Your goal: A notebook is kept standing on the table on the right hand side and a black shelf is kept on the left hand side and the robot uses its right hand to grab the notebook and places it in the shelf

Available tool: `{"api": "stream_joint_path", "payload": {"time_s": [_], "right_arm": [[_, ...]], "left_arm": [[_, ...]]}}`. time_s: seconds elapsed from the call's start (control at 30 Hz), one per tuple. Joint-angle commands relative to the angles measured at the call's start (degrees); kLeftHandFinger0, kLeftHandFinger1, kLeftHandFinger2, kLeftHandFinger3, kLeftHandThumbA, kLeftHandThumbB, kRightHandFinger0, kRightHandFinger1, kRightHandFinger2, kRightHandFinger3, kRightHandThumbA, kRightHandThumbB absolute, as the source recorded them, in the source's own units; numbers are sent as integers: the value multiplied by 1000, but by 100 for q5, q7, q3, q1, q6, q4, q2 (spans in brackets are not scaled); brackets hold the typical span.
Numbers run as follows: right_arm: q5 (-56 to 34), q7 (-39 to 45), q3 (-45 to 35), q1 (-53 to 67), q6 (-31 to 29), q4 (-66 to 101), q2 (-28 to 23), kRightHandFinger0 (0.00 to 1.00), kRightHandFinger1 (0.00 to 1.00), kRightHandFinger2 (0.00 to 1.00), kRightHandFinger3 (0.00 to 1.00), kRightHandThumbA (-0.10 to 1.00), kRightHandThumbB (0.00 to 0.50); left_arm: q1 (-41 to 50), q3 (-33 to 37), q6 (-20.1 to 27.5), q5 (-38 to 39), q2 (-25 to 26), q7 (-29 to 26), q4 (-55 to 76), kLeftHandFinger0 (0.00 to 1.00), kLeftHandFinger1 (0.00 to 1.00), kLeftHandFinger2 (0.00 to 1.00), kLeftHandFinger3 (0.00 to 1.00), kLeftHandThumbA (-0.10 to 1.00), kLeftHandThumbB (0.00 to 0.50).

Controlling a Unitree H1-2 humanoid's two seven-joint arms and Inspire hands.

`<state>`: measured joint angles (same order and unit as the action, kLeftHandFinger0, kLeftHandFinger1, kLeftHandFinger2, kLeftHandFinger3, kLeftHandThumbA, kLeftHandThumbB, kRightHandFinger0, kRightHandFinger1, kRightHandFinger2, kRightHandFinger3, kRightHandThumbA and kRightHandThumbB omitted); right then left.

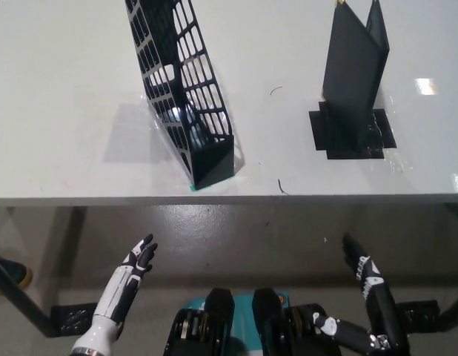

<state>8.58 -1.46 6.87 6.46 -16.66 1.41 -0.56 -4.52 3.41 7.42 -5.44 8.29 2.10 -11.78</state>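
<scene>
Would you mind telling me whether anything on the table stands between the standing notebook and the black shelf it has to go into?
Nothing visible does. The notebook stands on a black patch to the right; the black shelf stands to its left, with only bare white table between them. The right hand is moving below the table edge, holding nothing.

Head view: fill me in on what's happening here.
Nothing is being handled yet. The notebook stands upright on the right side of the white table, on a patch of black tape. The black shelf sits empty to its left, apart from it. Both robot hands are below the table's near edge: the black right robot hand and the white left robot hand, each open and holding nothing. The grab has not begun.
</scene>
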Motion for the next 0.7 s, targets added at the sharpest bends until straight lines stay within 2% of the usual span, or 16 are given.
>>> {"api": "stream_joint_path", "payload": {"time_s": [0.0, 0.13, 0.2, 0.23, 0.27, 0.33, 0.43, 0.5, 0.57, 0.6, 0.67], "right_arm": [[675, -634, -161, -27, -1026, 1008, 228, 1000, 1000, 1000, 1000, 988, 73], [813, -676, -490, -310, -744, 1541, 340, 1000, 1000, 1000, 1000, 1000, 133], [837, -679, -660, -558, -516, 1703, 342, 1000, 1000, 1000, 1000, 1000, 148], [902, -740, -791, -744, -417, 1698, 323, 1000, 1000, 1000, 1000, 1000, 174], [862, -766, -893, -913, -335, 1657, 284, 1000, 1000, 1000, 1000, 1000, 224], [858, -771, -1067, -1190, -150, 1620, 234, 1000, 1000, 1000, 1000, 1000, 264], [960, -791, -1303, -1591, 155, 1544, 150, 1000, 1000, 1000, 1000, 1000, 264], [938, -823, -1471, -1914, 500, 1458, 150, 1000, 1000, 1000, 1000, 1000, 306], [955, -854, -1562, -2132, 624, 1286, 111, 1000, 1000, 1000, 1000, 1000, 326], [987, -881, -1610, -2287, 680, 1123, 68, 1000, 1000, 1000, 1000, 1000, 321], [941, -958, -1699, -2591, 718, 743, -14, 1000, 1000, 1000, 1000, 1000, 353]], "left_arm": [[-93, -3, 233, -64, 25, -9, 98, 1000, 1000, 1000, 1000, 1000, 179], [-71, -8, 315, -59, 22, -15, 59, 1000, 1000, 1000, 1000, 1000, 201], [-74, 0, 334, -70, 30, -6, 53, 1000, 1000, 1000, 1000, 1000, 204], [-57, 1, 290, -56, 22, 6, 87, 1000, 1000, 1000, 1000, 1000, 200], [-39, 5, 311, -61, 14, 0, 88, 1000, 1000, 1000, 1000, 1000, 194], [-31, 14, 316, -79, 12, -5, 101, 1000, 1000, 1000, 1000, 1000, 181], [-9, 23, 369, -109, 18, -10, 99, 1000, 1000, 1000, 1000, 1000, 169], [-2, 15, 343, -81, 11, 10, 115, 1000, 1000, 1000, 1000, 1000, 166], [4, 13, 365, -82, 6, 8, 107, 1000, 1000, 1000, 1000, 1000, 170], [15, 13, 397, -82, 2, 4, 95, 1000, 1000, 1000, 1000, 1000, 164], [35, 15, 369, -36, -1, 46, 105, 1000, 1000, 1000, 1000, 1000, 166]]}}
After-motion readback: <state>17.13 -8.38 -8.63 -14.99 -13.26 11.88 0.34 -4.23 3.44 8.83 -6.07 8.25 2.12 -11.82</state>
